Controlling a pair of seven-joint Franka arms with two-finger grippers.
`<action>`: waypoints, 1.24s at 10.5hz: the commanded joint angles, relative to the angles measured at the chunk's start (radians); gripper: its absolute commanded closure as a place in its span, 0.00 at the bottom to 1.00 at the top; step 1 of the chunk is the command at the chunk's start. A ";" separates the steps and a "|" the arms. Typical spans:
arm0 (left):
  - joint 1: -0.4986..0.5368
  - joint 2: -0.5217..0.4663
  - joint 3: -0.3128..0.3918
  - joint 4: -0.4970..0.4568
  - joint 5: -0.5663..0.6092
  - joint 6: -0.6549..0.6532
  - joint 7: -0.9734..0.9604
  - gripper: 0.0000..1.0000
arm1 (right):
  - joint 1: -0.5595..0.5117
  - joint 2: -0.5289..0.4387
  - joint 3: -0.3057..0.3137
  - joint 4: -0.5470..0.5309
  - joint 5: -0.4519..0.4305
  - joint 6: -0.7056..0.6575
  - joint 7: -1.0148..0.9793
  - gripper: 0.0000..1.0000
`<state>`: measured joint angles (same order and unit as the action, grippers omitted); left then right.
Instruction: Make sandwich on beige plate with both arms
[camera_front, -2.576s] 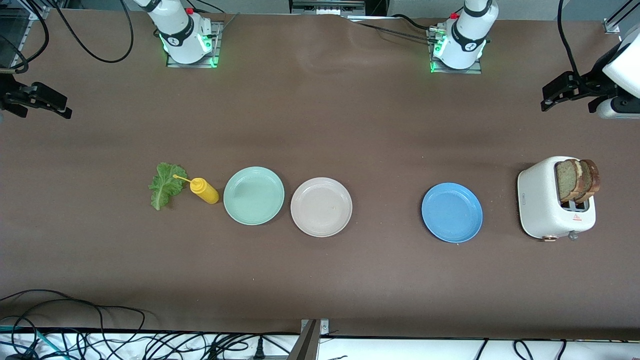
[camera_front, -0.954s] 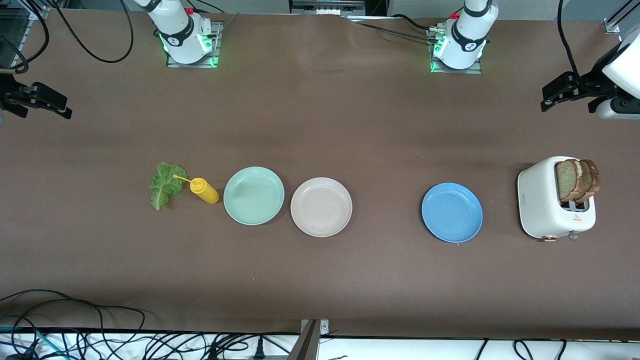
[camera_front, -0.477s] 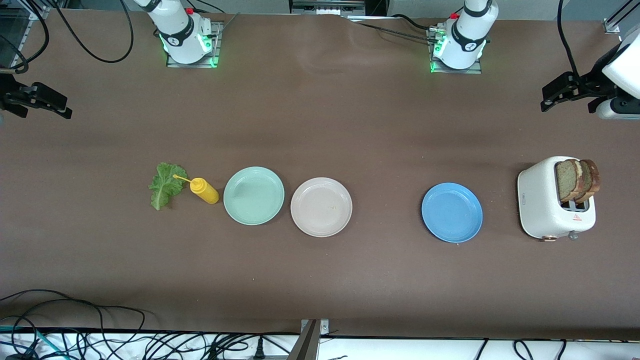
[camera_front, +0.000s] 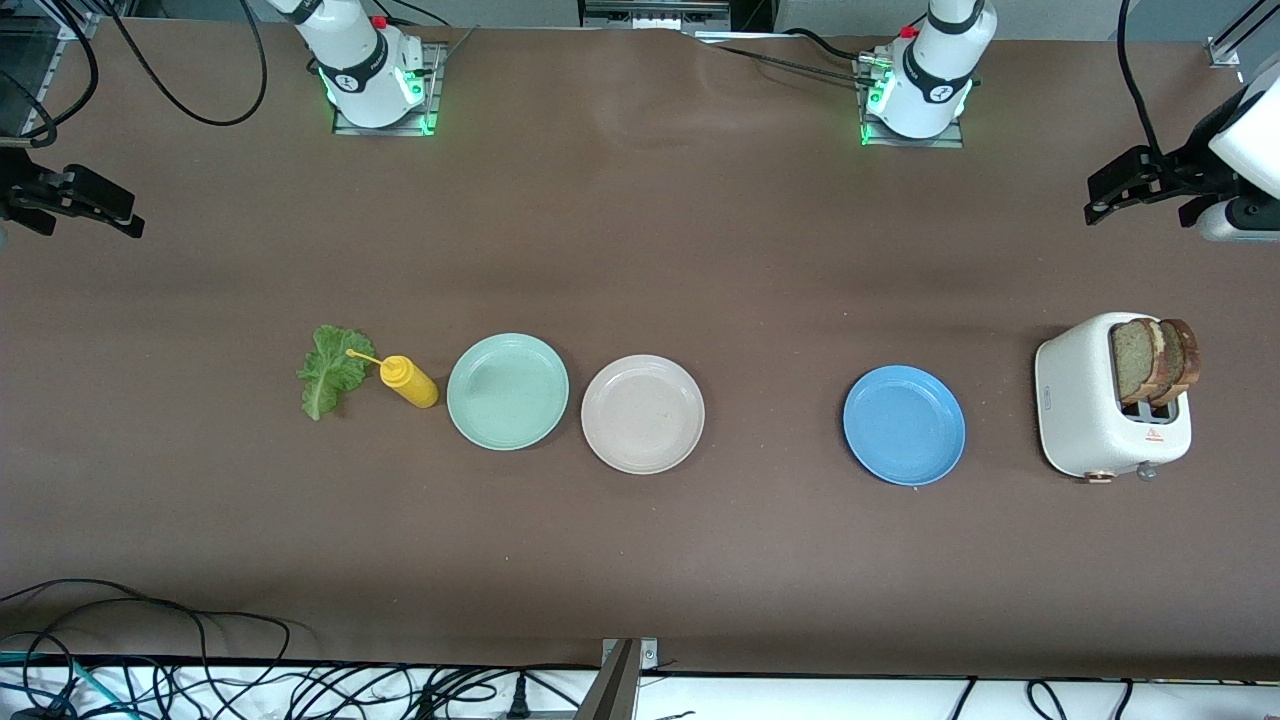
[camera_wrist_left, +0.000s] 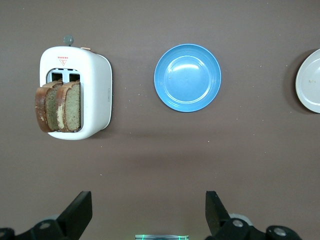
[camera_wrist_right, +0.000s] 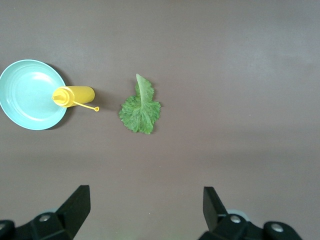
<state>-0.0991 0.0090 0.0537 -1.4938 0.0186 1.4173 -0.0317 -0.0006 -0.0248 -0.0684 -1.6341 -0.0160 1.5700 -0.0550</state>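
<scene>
The beige plate (camera_front: 642, 413) lies bare mid-table, its edge showing in the left wrist view (camera_wrist_left: 311, 80). No assembled sandwich is in view. Two brown-crusted bread slices (camera_front: 1155, 360) (camera_wrist_left: 57, 106) stand in the white toaster (camera_front: 1085, 400). A green lettuce leaf (camera_front: 328, 370) (camera_wrist_right: 141, 106) lies flat toward the right arm's end. My left gripper (camera_front: 1140, 208) (camera_wrist_left: 148, 210) hangs open and empty over bare table, away from the toaster. My right gripper (camera_front: 85, 222) (camera_wrist_right: 146, 207) hangs open and empty over bare table, away from the leaf.
A mint-green plate (camera_front: 507, 391) sits beside the beige one, with a yellow squeeze bottle (camera_front: 408, 381) lying between it and the leaf. A blue plate (camera_front: 904, 425) lies between the beige plate and the toaster. Cables (camera_front: 200, 670) run along the table's near edge.
The left gripper has shifted very slightly. Everything on the table and the right gripper stay where they were.
</scene>
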 joint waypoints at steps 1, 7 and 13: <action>0.015 0.009 -0.003 0.018 0.012 -0.009 0.026 0.00 | -0.002 0.000 -0.002 0.010 0.016 -0.007 0.004 0.00; 0.047 0.035 -0.003 0.023 0.012 -0.008 0.029 0.00 | -0.002 0.000 -0.002 0.008 0.016 -0.008 0.004 0.00; 0.171 0.164 -0.003 0.030 0.011 0.095 0.134 0.00 | -0.002 0.000 -0.002 0.008 0.016 -0.008 0.004 0.00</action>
<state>0.0518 0.1297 0.0563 -1.4938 0.0186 1.4827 0.0679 -0.0011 -0.0242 -0.0693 -1.6341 -0.0157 1.5700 -0.0550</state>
